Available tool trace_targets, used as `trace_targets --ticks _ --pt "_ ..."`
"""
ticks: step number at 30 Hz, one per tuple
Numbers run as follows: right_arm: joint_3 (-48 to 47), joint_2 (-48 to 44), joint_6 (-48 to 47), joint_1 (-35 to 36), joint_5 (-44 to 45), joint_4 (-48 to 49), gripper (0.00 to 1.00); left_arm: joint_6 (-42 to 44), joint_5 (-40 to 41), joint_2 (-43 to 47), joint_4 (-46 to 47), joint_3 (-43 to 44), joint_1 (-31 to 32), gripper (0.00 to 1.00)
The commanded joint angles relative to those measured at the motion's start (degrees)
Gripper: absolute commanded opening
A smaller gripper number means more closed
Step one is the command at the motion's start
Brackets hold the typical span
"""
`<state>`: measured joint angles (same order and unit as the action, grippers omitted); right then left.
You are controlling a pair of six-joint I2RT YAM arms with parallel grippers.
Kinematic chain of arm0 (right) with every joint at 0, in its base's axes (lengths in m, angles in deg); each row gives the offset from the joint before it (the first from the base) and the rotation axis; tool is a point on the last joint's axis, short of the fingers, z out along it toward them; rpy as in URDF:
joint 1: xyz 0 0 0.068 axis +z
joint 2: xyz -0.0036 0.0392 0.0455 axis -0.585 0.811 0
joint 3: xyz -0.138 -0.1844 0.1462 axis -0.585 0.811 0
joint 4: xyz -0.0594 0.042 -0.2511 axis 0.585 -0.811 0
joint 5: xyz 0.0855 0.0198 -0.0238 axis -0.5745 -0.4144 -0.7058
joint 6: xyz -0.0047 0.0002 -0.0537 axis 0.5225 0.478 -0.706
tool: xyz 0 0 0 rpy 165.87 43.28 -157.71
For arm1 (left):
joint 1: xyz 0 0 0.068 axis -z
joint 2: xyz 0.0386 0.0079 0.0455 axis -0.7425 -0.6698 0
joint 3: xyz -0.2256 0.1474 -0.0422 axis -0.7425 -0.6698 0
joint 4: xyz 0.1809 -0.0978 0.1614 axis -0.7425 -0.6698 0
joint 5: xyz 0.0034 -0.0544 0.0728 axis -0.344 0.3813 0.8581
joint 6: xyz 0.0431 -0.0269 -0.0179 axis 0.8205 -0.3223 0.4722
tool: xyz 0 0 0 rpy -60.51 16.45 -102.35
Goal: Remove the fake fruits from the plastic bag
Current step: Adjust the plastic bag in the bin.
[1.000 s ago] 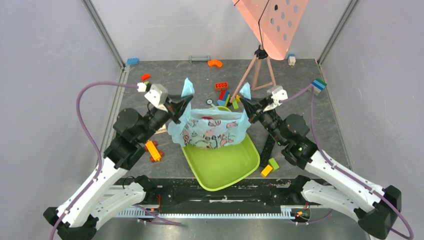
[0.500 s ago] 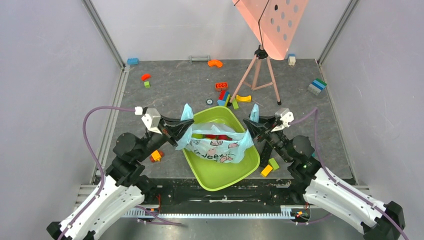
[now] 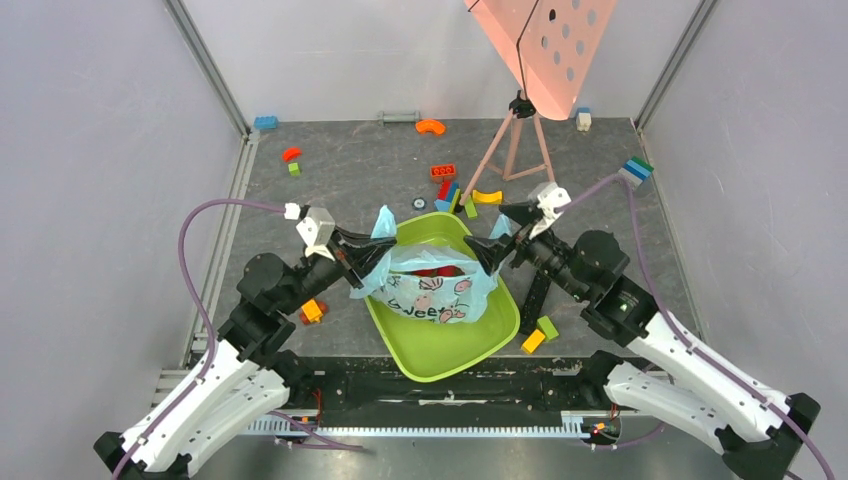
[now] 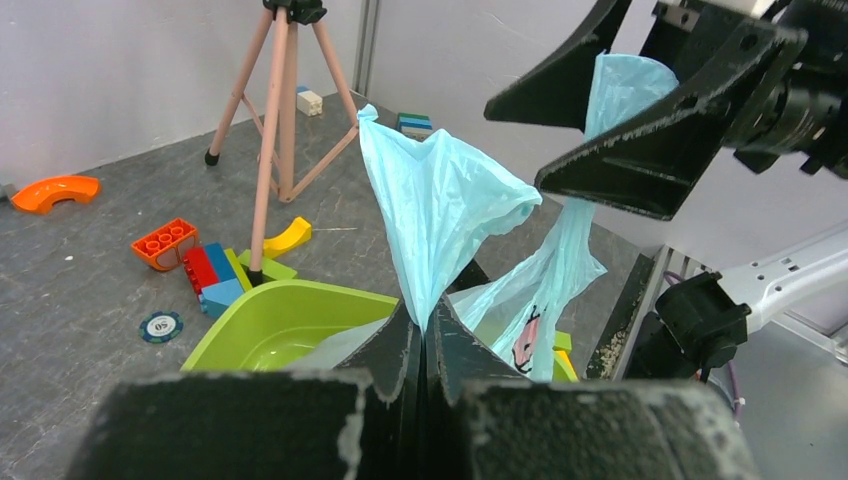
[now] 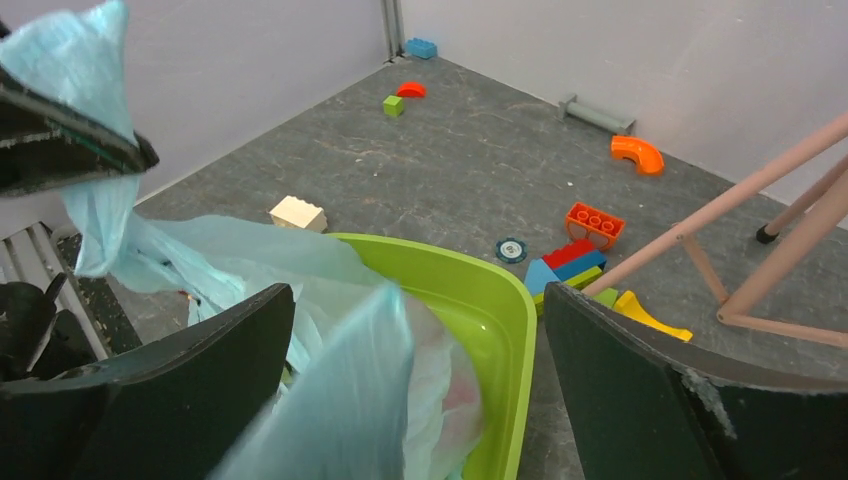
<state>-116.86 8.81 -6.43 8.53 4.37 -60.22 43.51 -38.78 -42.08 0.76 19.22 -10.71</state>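
The light-blue printed plastic bag (image 3: 432, 292) sags in the lime-green tub (image 3: 455, 348). Something red, one of the fake fruits (image 3: 436, 271), shows in the bag's mouth; the others are hidden. My left gripper (image 3: 373, 250) is shut on the bag's left handle (image 4: 440, 200), pinched at the fingertips (image 4: 428, 330), and holds it up over the tub's left rim. My right gripper (image 5: 415, 390) stands wide open over the tub's right side. The loose right handle (image 5: 345, 400) hangs blurred between its fingers, gripped by neither.
A pink tripod (image 3: 515, 140) stands behind the tub. Toy blocks lie around: red and blue ones (image 3: 446, 185), a yellow arch (image 3: 487, 196), an orange arch (image 3: 431, 126), an orange block (image 3: 312, 311) by the left arm, green and yellow ones (image 3: 540, 333) by the right arm.
Both arms lowered the bag from above into the tub. My right gripper then opened and let go of the right handle; the left stayed shut on its handle.
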Motion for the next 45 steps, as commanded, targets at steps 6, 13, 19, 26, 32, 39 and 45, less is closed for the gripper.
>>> trace_targets --ticks 6,13,19,26,32,39,45 --pt "-13.0 4.1 -1.4 -0.3 9.4 -9.7 0.98 -1.2 -1.8 -3.3 -4.4 4.6 -0.2 0.02" --pt "-15.6 7.5 -8.0 -0.3 -0.3 -7.3 0.98 -1.3 -1.9 -4.4 -5.3 4.9 -0.1 0.02" --pt "-24.6 12.3 -3.8 -0.2 -2.3 -12.0 0.98 -0.6 -1.6 -4.4 -7.6 5.3 -0.2 0.02" --pt "-46.4 25.2 -3.5 1.7 -8.8 -21.7 0.98 -0.4 -1.2 -4.5 -7.8 5.6 -0.2 0.02" --pt "-59.9 35.5 -3.5 11.7 5.0 -33.7 0.97 -0.9 -0.5 -4.1 -8.1 5.9 -0.2 0.02" --pt "-49.1 31.9 1.6 21.0 12.5 -31.7 0.34 -1.3 -0.4 -3.9 -8.4 8.5 -0.2 0.02" --pt "-37.8 28.7 7.8 22.5 14.5 -31.0 0.07 -1.9 -3.8 -2.1 -3.7 7.5 -0.2 0.02"
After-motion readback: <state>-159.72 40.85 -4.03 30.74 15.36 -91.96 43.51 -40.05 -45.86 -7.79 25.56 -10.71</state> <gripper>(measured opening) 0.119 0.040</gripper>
